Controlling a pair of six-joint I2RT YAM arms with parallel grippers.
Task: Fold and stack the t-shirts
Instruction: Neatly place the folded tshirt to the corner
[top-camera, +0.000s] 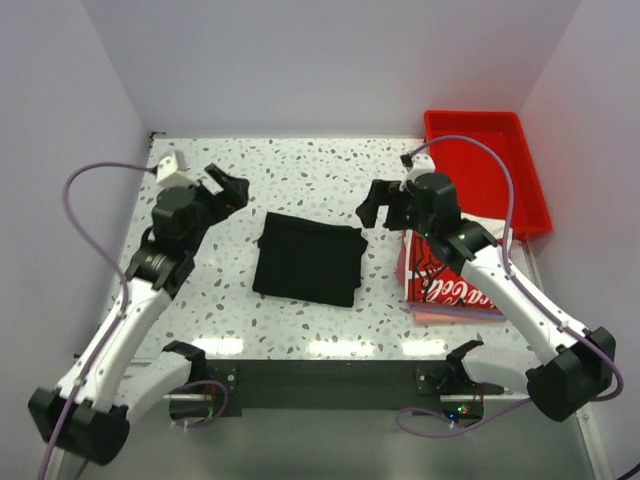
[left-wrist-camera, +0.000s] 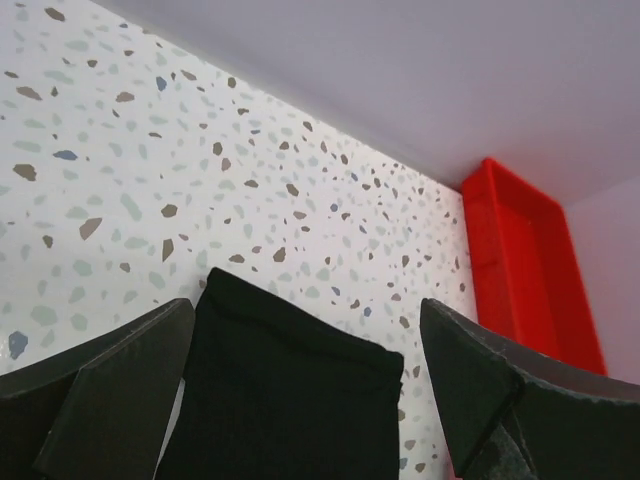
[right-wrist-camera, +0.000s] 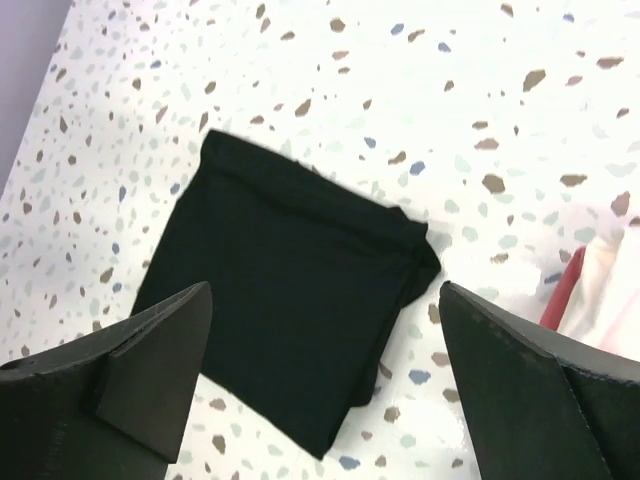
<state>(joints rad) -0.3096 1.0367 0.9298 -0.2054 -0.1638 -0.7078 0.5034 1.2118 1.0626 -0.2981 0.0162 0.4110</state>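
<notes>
- Jaws of the left gripper (top-camera: 228, 188) stand wide apart with nothing between them. It hangs above the speckled table (top-camera: 300, 165), at the left of the scene.
- To its right and a little nearer the arm bases lies the black t-shirt (top-camera: 308, 258). The shirt is folded into a flat rectangle in the middle of the table and is apart from this gripper. In the left wrist view the shirt's far edge shows low between the two fingers.
- Just off the shirt's far right corner is the right gripper (top-camera: 378, 205). Its jaws are also spread wide and empty, and it does not touch the cloth. In the right wrist view the whole folded shirt lies between and beyond its fingers, with small creases bunched at one corner.
- Farther right, under the right arm, lies the white t-shirt (top-camera: 440, 280) with its red-and-black print. It is folded and set apart from the black one. A pinkish edge of cloth (top-camera: 450, 314) shows beneath its near side.
- At the far right corner sits the red tray (top-camera: 530, 190), behind the white shirt.
</notes>
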